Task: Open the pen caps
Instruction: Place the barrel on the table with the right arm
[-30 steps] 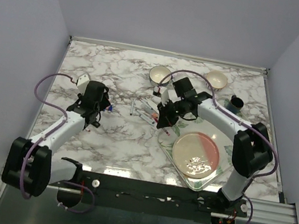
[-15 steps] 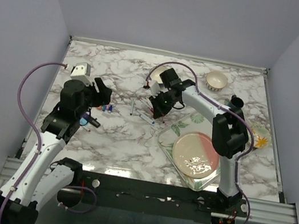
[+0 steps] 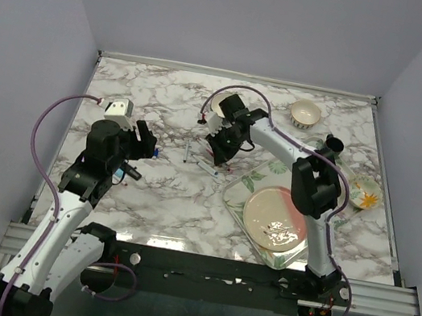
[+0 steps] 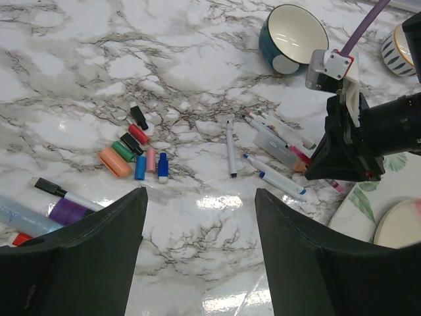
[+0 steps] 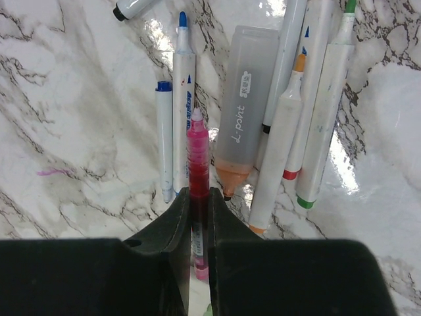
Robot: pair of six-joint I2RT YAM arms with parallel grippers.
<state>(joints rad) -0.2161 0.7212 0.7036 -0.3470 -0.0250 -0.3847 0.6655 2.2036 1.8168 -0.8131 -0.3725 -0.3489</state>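
1. While the right arm has reached farther left over the loose pens [image 4: 276, 141], the left arm has lifted and drawn back since a second ago.
2. Left claw [image 4: 200, 197] hangs wide open and empty above the tabletop [image 4: 197, 79]; the pen caps [image 4: 139, 153] lie clustered on it, below and ahead, untouched.
3. Right claw [image 5: 199, 194] is nearly closed, pinching a pink pen [image 5: 197, 151] among the others.

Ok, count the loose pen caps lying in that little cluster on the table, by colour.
Black caps: 2
Red cap: 1
Green cap: 1
Orange cap: 1
Pink cap: 1
Blue caps: 2
Total: 8
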